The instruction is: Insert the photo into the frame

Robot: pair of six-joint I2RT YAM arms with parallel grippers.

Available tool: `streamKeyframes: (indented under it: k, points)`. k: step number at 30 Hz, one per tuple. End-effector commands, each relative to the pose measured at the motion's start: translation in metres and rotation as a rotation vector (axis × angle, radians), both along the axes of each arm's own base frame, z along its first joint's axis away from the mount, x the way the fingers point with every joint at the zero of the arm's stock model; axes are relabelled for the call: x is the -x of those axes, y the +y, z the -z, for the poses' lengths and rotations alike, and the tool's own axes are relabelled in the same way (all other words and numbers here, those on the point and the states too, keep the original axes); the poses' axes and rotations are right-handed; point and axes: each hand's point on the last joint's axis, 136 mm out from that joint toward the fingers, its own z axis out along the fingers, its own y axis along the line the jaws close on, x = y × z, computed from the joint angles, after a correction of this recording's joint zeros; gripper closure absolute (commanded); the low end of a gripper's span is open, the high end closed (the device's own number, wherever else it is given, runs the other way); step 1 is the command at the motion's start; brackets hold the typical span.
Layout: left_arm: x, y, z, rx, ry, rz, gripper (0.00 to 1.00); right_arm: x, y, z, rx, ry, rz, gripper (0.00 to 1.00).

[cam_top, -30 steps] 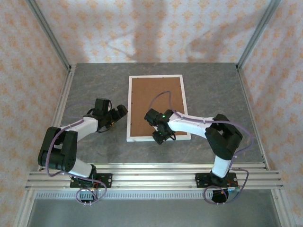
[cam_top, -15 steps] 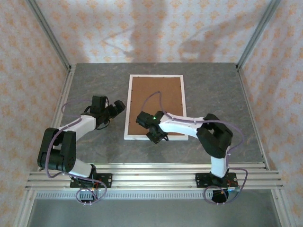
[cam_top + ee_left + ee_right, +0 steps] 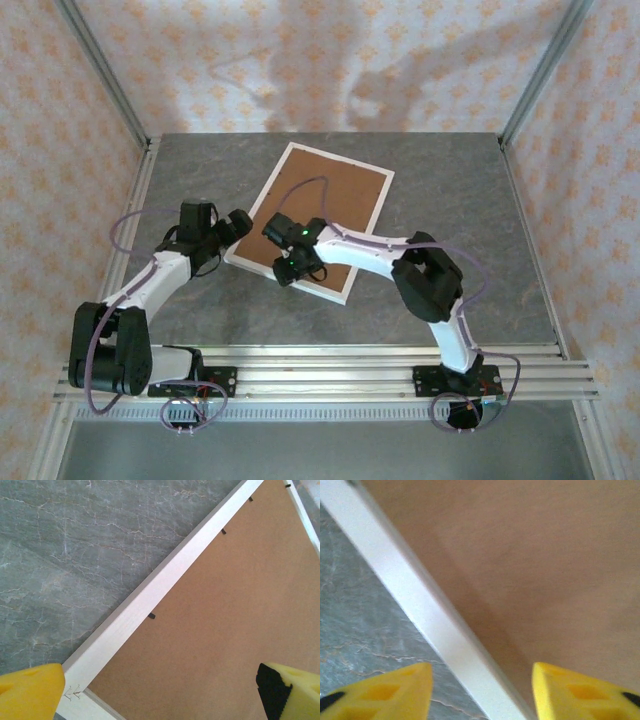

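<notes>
Frame [image 3: 262, 262] face-down, white-edged, brown backing [image 3: 335, 195] uppermost, askew; left claw [image 3: 160, 692] wide, right claw [image 3: 481, 690] part-open.

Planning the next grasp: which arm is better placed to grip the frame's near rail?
Right. Right fingers straddle the frame rail, table one side, backing board the other. Left fingers hover over a corner.

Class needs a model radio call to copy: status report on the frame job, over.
Left gripper open, above a corner of the frame. Right gripper open, straddling a frame rail. Frame lies back up; brown backing board covers its opening.
</notes>
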Motion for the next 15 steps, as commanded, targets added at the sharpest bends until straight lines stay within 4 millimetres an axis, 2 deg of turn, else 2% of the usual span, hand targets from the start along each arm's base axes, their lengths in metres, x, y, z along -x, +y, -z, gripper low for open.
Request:
streamKeyframes:
  k: [1, 5, 8, 11, 15]
  points:
    - [0.01, -0.004, 0.007, 0.041, 0.009, -0.024, 0.0, -0.042, -0.063, -0.036, 0.021, -0.083, 0.213, 0.38]
    - [0.022, -0.027, 0.011, 0.053, -0.005, -0.014, 0.0, -0.073, -0.133, -0.043, 0.048, -0.138, 0.482, 0.28]
    - [0.033, -0.043, 0.014, 0.025, -0.008, -0.003, 0.0, -0.091, -0.174, -0.043, 0.007, -0.149, 0.674, 0.24]
    - [0.043, -0.051, 0.02, 0.029, 0.003, -0.009, 0.0, -0.106, -0.195, -0.035, -0.032, -0.13, 0.792, 0.23]
    - [0.054, -0.057, 0.029, 0.033, 0.014, -0.006, 0.0, -0.126, -0.196, -0.024, -0.076, -0.116, 0.856, 0.25]
